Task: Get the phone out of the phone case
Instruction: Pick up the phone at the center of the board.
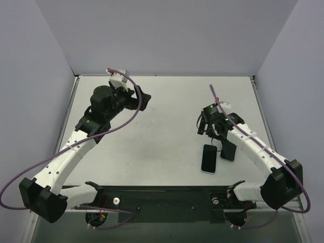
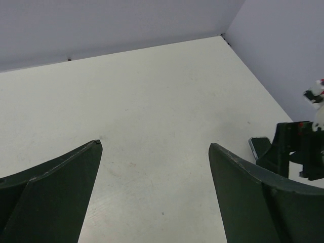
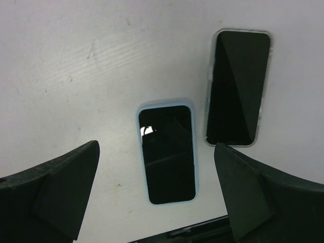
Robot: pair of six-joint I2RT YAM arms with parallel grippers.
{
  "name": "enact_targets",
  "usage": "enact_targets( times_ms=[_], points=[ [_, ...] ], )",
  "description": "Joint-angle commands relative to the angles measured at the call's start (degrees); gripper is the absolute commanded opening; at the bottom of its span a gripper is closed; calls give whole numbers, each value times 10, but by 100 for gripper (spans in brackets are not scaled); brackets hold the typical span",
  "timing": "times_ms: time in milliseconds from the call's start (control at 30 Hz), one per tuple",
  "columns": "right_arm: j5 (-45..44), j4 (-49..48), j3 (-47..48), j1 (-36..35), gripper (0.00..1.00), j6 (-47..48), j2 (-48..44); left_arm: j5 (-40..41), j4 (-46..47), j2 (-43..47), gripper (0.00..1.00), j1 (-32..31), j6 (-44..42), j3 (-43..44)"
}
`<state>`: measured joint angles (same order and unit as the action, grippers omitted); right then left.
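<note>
A dark-screened phone in a light blue phone case lies flat on the white table, near the front right. In the right wrist view this cased phone sits below and between my fingers. My right gripper hovers just behind it, open and holding nothing. My left gripper is far off at the back left, also open over bare table. The left wrist view catches the corner of one phone beside the right arm.
A second dark slab with a clear, silvery rim lies just right of the blue-cased phone, partly under the right arm. Grey walls close the back and both sides. The black mounting rail runs along the near edge.
</note>
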<state>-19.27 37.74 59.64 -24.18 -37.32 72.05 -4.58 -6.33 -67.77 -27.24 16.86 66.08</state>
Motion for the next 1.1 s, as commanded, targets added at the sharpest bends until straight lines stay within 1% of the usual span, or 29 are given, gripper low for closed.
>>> enact_targets(
  times_ms=[0,167,200,267,300,433,533,567,700,867,1000,1067],
  points=[
    [-2,-12,-22,-57,91,-38,51,-36,24,19,98,-4,-2,6],
    [11,-31,-76,-73,92,-33,85,-118,34,8,98,10,24,9],
    [11,-37,-85,-72,92,-38,85,-157,45,9,98,16,20,7],
    [16,-47,-110,-72,92,-44,81,-174,52,9,98,22,19,3],
    [18,-51,-125,-72,92,-49,79,-170,52,7,98,25,22,4],
    [41,-74,-166,-71,91,-60,66,-90,38,-3,98,39,51,9],
    [57,-89,-184,-68,92,-68,56,-84,43,-1,98,47,59,7],
    [60,-93,-189,-66,91,-69,56,-63,35,1,98,51,60,7],
    [86,-110,-203,-46,91,-65,45,-38,19,-2,98,65,102,10],
    [133,-142,-224,-14,91,-61,45,-90,25,-12,98,90,121,12],
    [136,-142,-225,-6,90,-61,57,-105,22,-16,98,93,113,11],
    [134,-139,-220,-4,88,-61,70,-111,23,-15,99,93,109,12]
  ],
)
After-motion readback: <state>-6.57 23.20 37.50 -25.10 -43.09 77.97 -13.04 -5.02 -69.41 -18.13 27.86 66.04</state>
